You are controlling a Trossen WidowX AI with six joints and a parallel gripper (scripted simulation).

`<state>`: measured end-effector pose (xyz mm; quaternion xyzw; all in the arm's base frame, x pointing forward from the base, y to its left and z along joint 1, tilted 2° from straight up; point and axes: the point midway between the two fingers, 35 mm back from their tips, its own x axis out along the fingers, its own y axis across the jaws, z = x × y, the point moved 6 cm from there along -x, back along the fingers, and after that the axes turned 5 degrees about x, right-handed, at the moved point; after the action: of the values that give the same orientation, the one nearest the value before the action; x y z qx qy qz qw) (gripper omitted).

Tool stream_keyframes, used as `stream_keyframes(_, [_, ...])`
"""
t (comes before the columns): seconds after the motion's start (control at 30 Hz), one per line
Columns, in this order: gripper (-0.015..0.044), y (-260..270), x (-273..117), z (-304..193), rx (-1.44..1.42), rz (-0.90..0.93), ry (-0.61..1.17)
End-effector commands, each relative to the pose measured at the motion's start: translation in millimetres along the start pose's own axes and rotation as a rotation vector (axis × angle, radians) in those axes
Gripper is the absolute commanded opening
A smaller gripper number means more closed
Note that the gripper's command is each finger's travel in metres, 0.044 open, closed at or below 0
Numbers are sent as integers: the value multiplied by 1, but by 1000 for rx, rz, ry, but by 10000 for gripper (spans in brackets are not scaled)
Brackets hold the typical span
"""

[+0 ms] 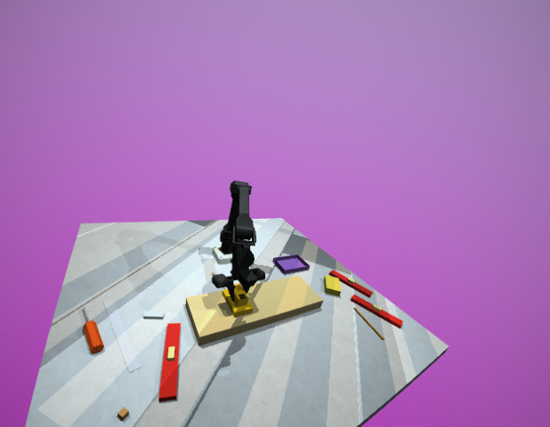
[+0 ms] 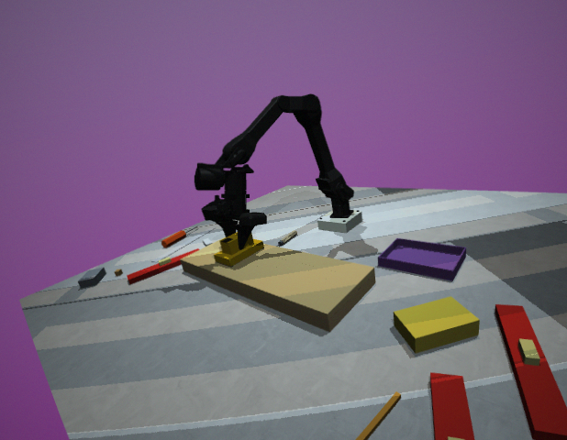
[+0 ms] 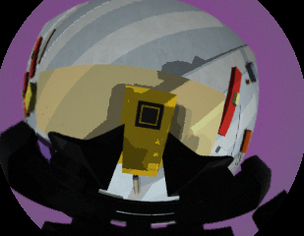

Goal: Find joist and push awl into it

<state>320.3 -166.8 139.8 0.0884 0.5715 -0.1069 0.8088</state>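
The tan floor panel (image 1: 254, 308) lies flat in the middle of the table and also shows in the exterior view (image 2: 279, 279). The yellow stud finder (image 1: 238, 299) rests on the panel near its left end. Its square window looks dark in the wrist view (image 3: 150, 114). My gripper (image 2: 239, 234) points straight down and is shut on the stud finder (image 2: 237, 248), with one finger on each side (image 3: 147, 157). The purple tray (image 2: 422, 258) sits off the panel's far right end. A small awl-like tool (image 2: 287, 236) lies on the table between the panel and the arm's base.
Three red levels (image 1: 170, 360) (image 1: 351, 282) (image 1: 376, 310), a yellow block (image 2: 435, 323), an orange-handled tool (image 1: 93, 336), a long ruler (image 1: 122, 335), a pencil (image 1: 368, 323), a small brown cube (image 1: 123, 413) and a grey block (image 2: 92, 277) lie around the panel.
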Motion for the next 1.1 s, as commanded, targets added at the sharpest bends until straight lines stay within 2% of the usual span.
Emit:
stream_keyframes(0.0, [0,10,0,-2,0,1,1])
stream_keyframes(1.07, [0,87,0,-8,3,8,2])
